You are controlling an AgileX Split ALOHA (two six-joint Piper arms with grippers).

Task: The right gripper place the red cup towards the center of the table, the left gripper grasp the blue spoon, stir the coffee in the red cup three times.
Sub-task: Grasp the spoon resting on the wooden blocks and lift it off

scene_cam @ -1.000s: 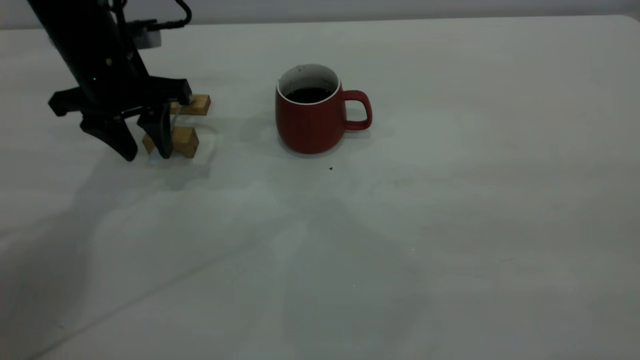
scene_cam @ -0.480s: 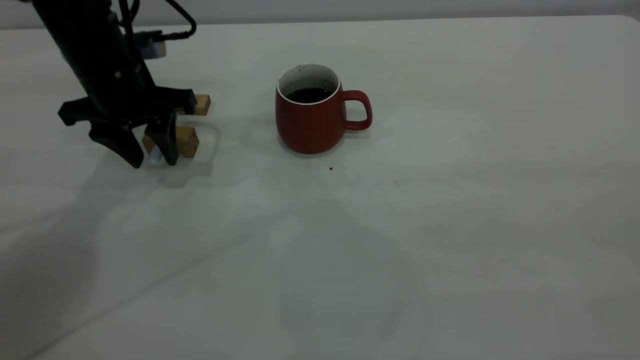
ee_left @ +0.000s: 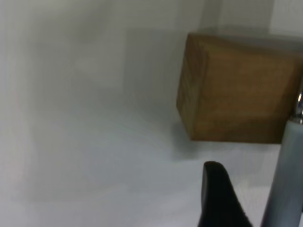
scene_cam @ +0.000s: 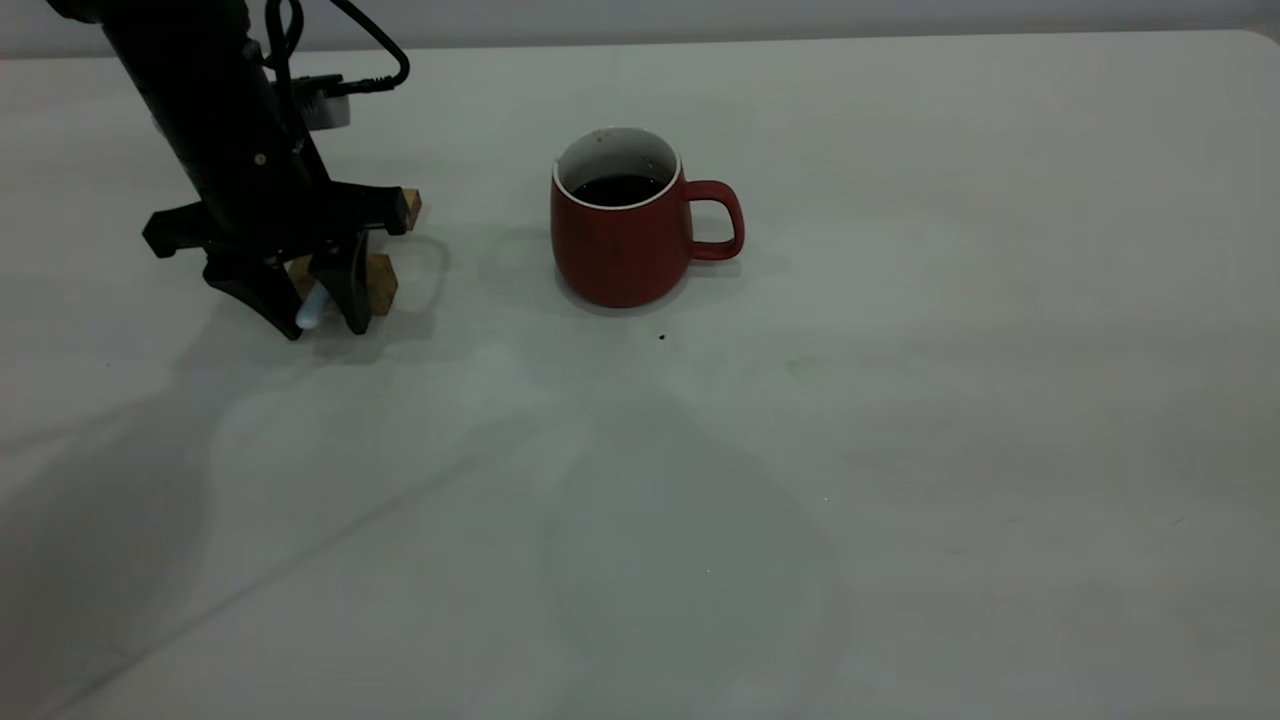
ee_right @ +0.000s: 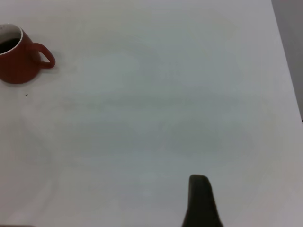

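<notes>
The broad, plain off-white table [scene_cam: 900,450] holds everything, and most of it is bare. The round dark-red cup [scene_cam: 625,235] with the white inside stands upright near the middle, far from the edges, so it looks like it is already put where the stirring should happen. Its loop handle points toward the right arm's side, away from the left arm. The flat, almost black coffee [scene_cam: 618,188] sits low inside it, so there is room to dip a spoon without spilling. The black left gripper [scene_cam: 322,312] with 2 curved fingers, a cable and a small grey box is well to the side of the cup, pointing down at the table. Its fingers are close together on either side of the pale blue handle of the small blue spoon [scene_cam: 311,310], and they seem to be pinching it, though I cannot be sure how tight. The spoon lies across 2 small light-brown wooden blocks [scene_cam: 380,283], which lift it off the table so the fingers can get around it. In the left wrist view, 1 block [ee_left: 239,90] shows close up, with the handle [ee_left: 283,179] beside it. The right gripper [ee_right: 201,201] is off to the side, far from the cup, and only 1 dark finger shows, so I cannot tell if it is open. It looks parked.
</notes>
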